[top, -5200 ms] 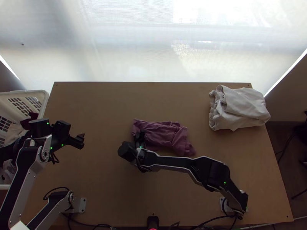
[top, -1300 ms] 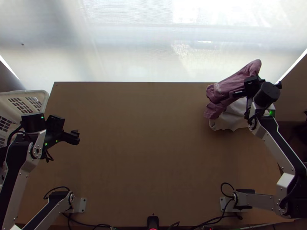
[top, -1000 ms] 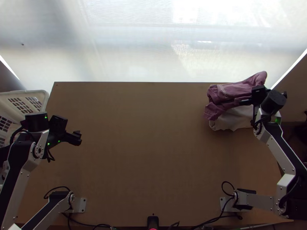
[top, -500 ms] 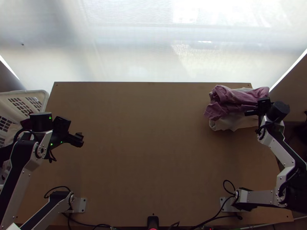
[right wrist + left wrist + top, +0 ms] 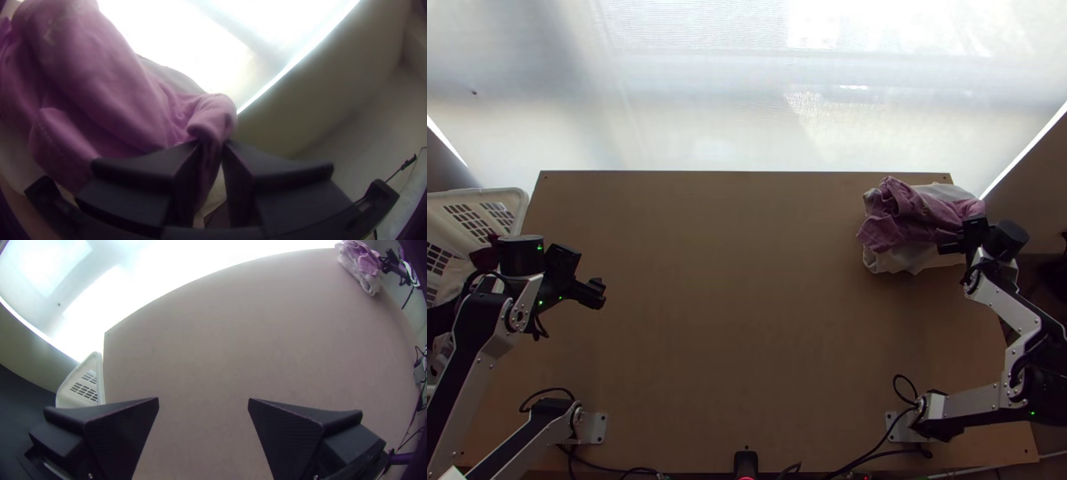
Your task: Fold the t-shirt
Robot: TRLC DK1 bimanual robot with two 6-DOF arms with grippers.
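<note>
In the top view, the purple t-shirt [image 5: 907, 212] lies bunched on a folded white cloth [image 5: 901, 258] at the table's far right corner. At the shirt's right end is my right gripper [image 5: 955, 242]. The right wrist view shows the right gripper [image 5: 212, 149] shut on a pinched edge of the purple t-shirt [image 5: 98, 84]. Over the table's left side, my left gripper [image 5: 598, 294] stands away from both cloths. In its own wrist view, the left gripper [image 5: 203, 402] is open with bare table between its fingers.
A white basket [image 5: 521, 210] with cloths inside stands at the table's left edge, beneath the left arm. Black cables [image 5: 619, 470] run along the near edge of the wooden table [image 5: 731, 320].
The right gripper has carried the purple t-shirt from mid-table to the far right, then lowered it onto the white cloth and shifted slightly nearer. The left arm has moved a little.
</note>
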